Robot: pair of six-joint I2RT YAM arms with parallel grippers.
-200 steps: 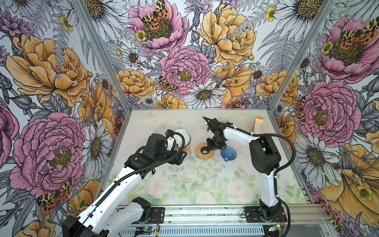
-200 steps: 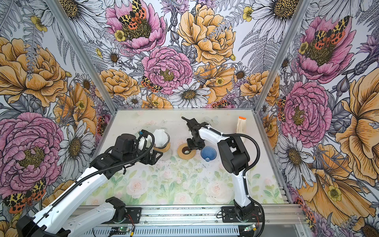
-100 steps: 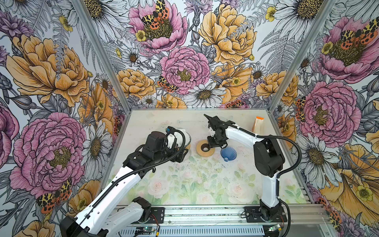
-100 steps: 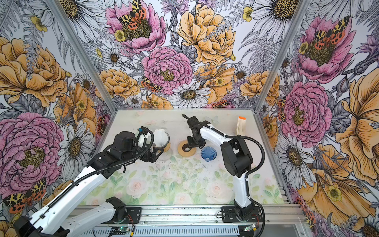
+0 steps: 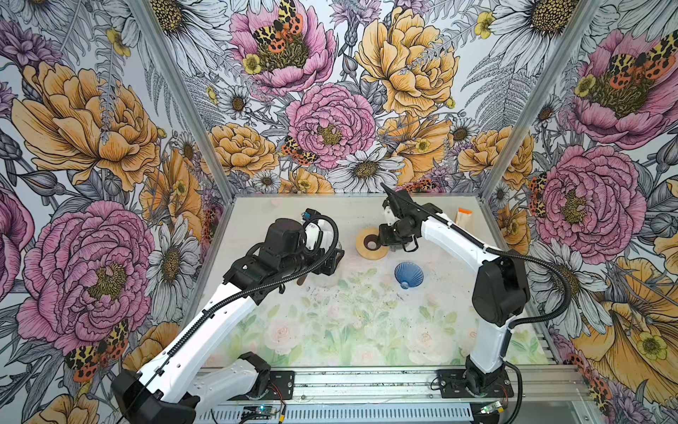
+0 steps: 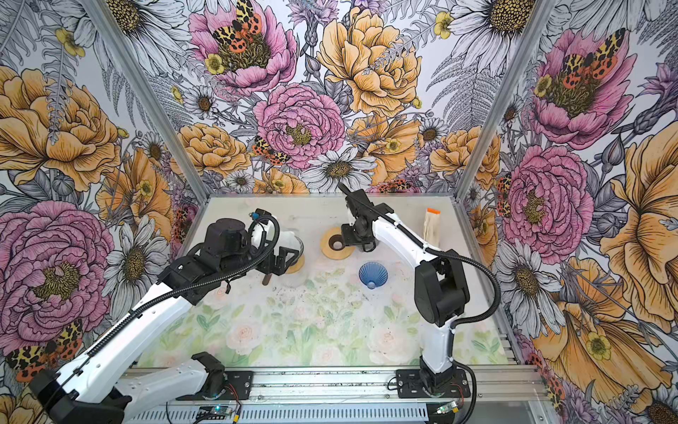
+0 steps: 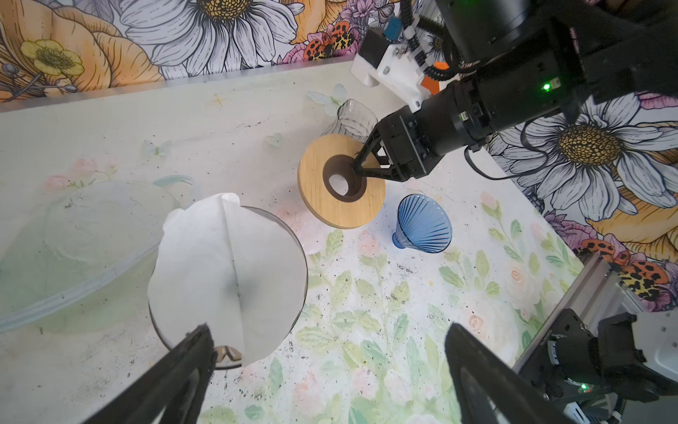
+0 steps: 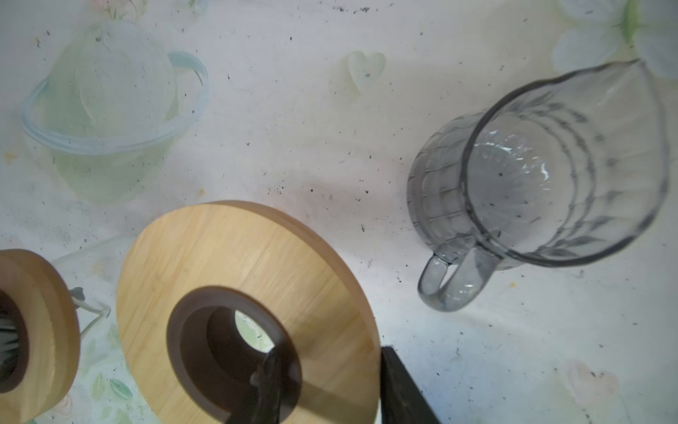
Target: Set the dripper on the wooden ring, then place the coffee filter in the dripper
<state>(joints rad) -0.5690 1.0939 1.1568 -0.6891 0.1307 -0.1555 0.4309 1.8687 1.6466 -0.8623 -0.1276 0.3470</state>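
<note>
Filter (image 7: 220,264) sits in glass dripper (image 7: 301,271), lower left of left wrist frame, under left gripper (image 7: 328,330); its jaws are wide apart and empty. Right gripper (image 7: 357,168) part-closed, pinching ring (image 7: 330,205) through its hole, mid-frame, blue cone (image 7: 422,227) just beside. Count: rings 2 (second (image 8: 44,330)), cone 1, jug (image 8: 543,176) 1, packet (image 6: 431,227) 1.

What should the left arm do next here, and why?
Probably lower the left end effector and close on the paper filter at its rim: it's open, nothing held, the filter sits by its fingers in a glass cup, and the blue dripper sits empty on the table.
</note>
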